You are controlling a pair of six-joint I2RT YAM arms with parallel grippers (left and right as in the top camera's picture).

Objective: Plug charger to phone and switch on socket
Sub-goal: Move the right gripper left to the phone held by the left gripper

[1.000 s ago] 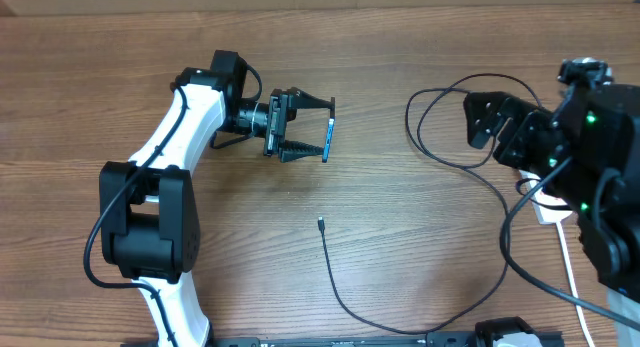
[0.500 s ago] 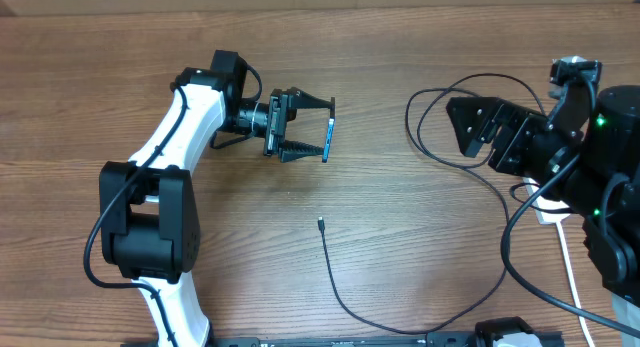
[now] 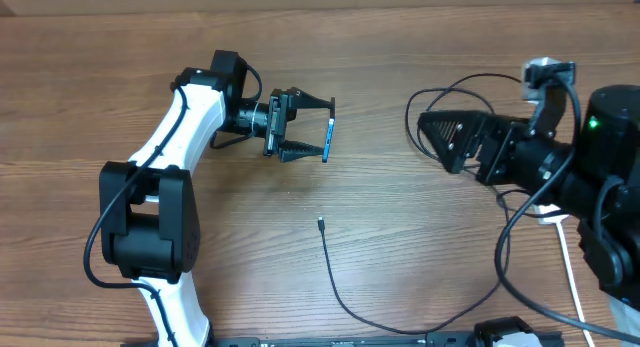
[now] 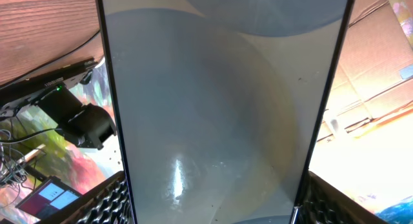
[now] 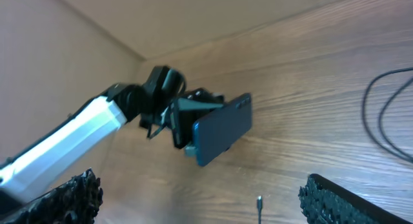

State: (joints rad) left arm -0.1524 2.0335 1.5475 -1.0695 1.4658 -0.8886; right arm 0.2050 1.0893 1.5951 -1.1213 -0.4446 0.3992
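Left of centre in the overhead view, the left gripper [image 3: 327, 133] is closed on the phone [image 3: 328, 142], one finger against each long side. From above the phone is on edge, so it shows only as a thin blue line. The right wrist view shows more of it: a slim blue slab [image 5: 222, 128], tilted and clear of the wooden table [image 3: 400, 47]. In the left wrist view its glassy face [image 4: 219, 108] fills the middle of the frame with pale grey-blue glare. No lettering can be read there, and the textured finger pads [image 4: 110, 204] show at the bottom corners. Near the phone, toward the bottom edge of the overhead view, the charger [image 3: 335, 277] ends in its small connector [image 3: 320, 224]. The connector lies loose on the wood, apart from both the phone and the grippers. From there the black cable sweeps away to the right of the phone and loops up under the right arm, where parts of it are hidden. Well to the right of the phone, the right gripper [image 3: 435, 143] points toward it with its jaws spread wide and nothing between them. Farthest right from the phone, the socket [image 3: 548, 215] is almost wholly covered by the right arm. Only a white sliver shows, with its white cord [image 3: 570, 272] beside it, and no switches can be made out.
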